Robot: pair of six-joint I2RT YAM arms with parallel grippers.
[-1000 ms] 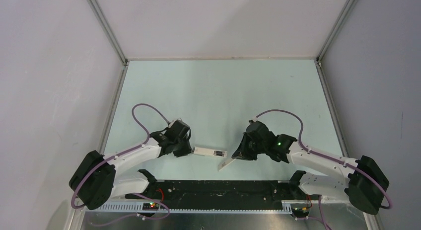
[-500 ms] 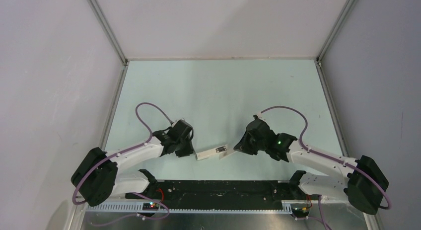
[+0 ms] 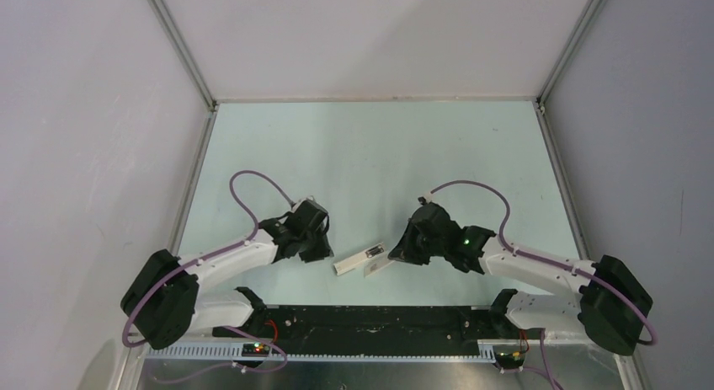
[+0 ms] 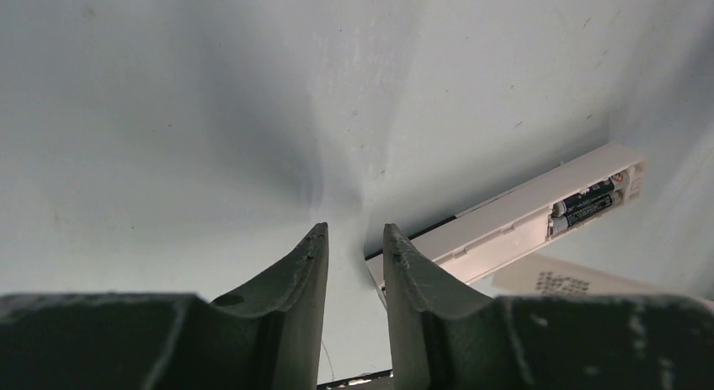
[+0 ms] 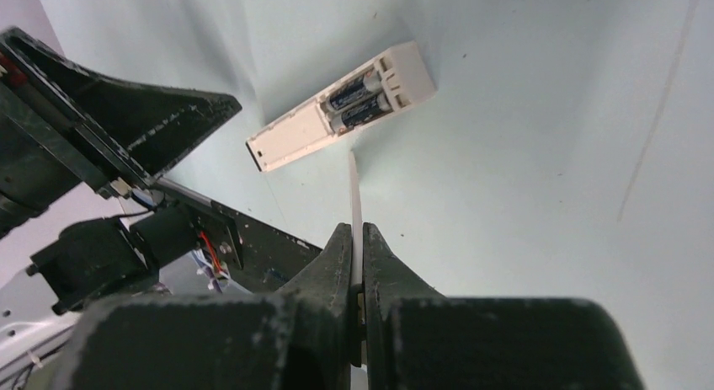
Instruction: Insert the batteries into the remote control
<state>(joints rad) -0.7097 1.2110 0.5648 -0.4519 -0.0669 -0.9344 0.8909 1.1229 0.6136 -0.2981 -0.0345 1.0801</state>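
Here, nearest the arm bases, the right gripper is pinching a thin white battery cover between closed fingers, and its wrist camera is seeing the cover edge-on. The cover's far tip is reaching just beside the remote control, on the remote's 5 o'clock side in the top view; whether they are touching I cannot tell. The remote is lying flat on the pale green table, slanting from 8 o'clock up to 2 o'clock, its compartment facing up and uncovered. Both batteries are sitting side by side inside it, toward the 2 o'clock end. Near the 8 o'clock end, the left gripper is hanging low over the table, fingers slightly apart and gripping nothing.
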